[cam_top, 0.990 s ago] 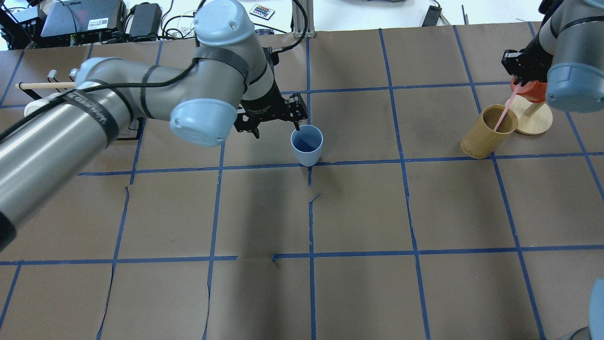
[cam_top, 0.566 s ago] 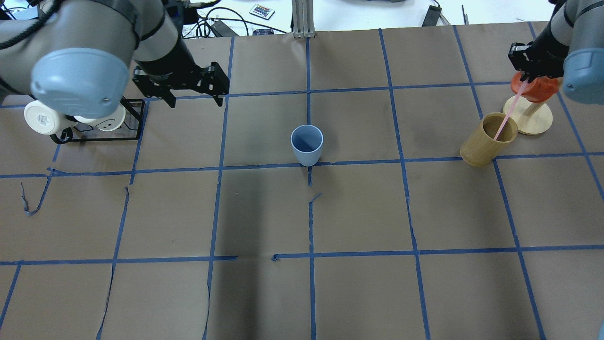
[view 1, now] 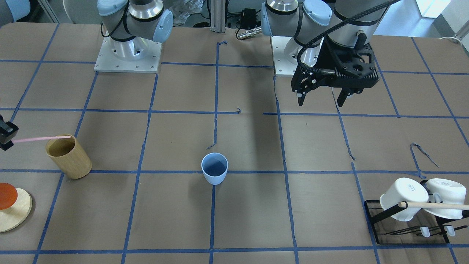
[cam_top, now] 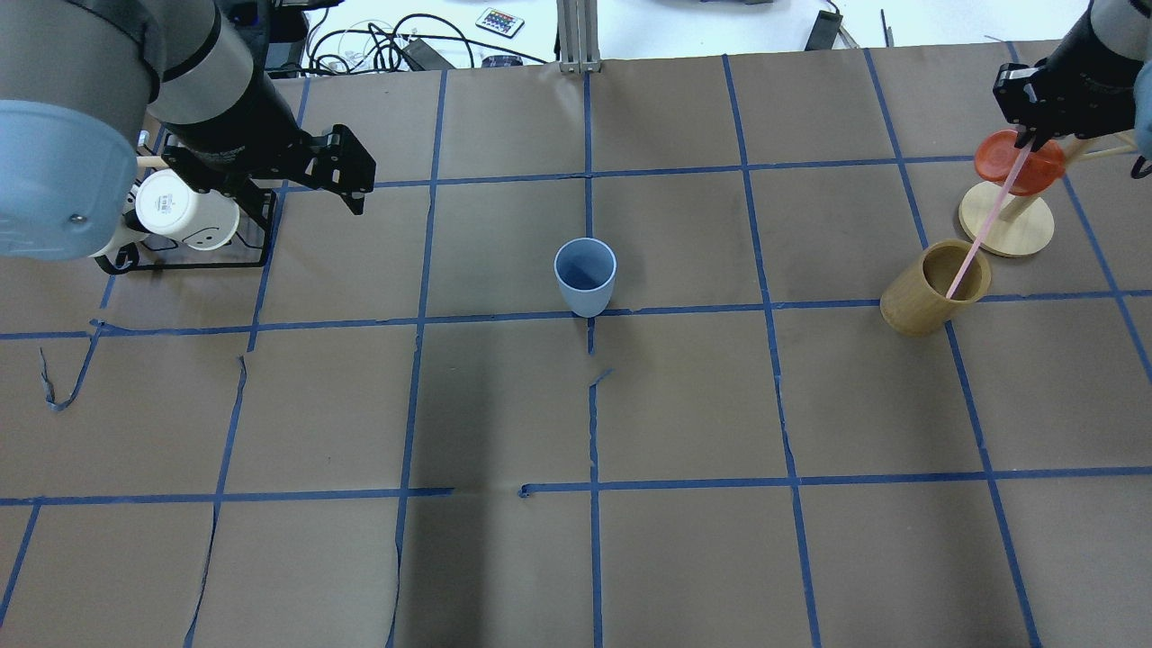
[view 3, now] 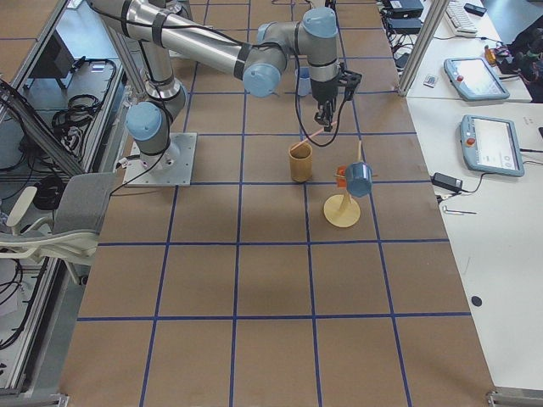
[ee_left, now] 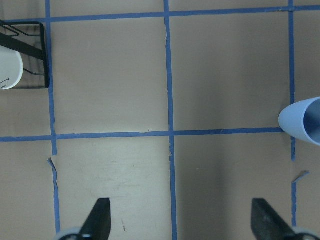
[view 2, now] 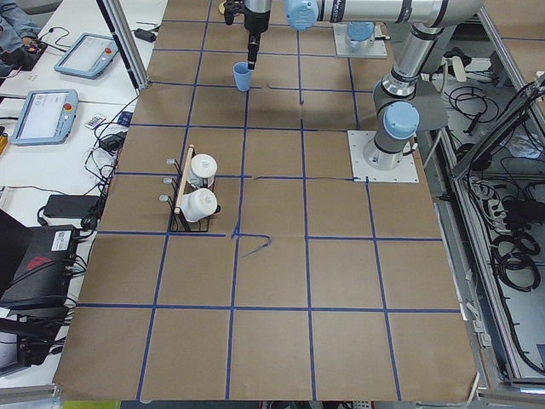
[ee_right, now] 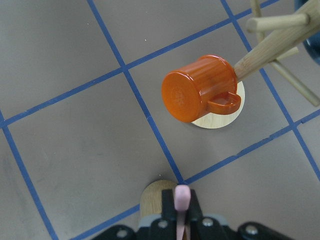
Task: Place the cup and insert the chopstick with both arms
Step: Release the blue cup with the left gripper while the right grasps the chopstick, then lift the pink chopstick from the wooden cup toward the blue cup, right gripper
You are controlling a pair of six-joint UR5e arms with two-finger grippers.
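Observation:
The light blue cup (cam_top: pixel 585 274) stands upright and alone at the table's middle; it also shows in the front view (view 1: pixel 214 168) and at the right edge of the left wrist view (ee_left: pixel 302 125). My left gripper (cam_top: pixel 310 198) (view 1: pixel 320 102) (ee_left: pixel 182 220) is open and empty, well to the cup's left near the mug rack. My right gripper (cam_top: pixel 1026 135) (ee_right: pixel 182 220) is shut on the top of the pink chopstick (cam_top: pixel 985 220) (view 1: pixel 40 139) (ee_right: pixel 182 200). The stick slants down, its lower end at the mouth of the tan wooden cup (cam_top: pixel 931 292) (view 1: pixel 69 157).
A wooden mug tree with an orange mug (cam_top: pixel 1017 162) (ee_right: pixel 200 95) stands just beyond the tan cup, under my right gripper. A black rack with white mugs (cam_top: pixel 180 211) (view 1: pixel 403 198) and a wooden rod (view 1: pixel 436 206) sits at the far left.
My left gripper has left the blue cup's rim and drawn back left toward the mug rack. My right gripper has risen with the chopstick, drawing it up out of the tan cup.

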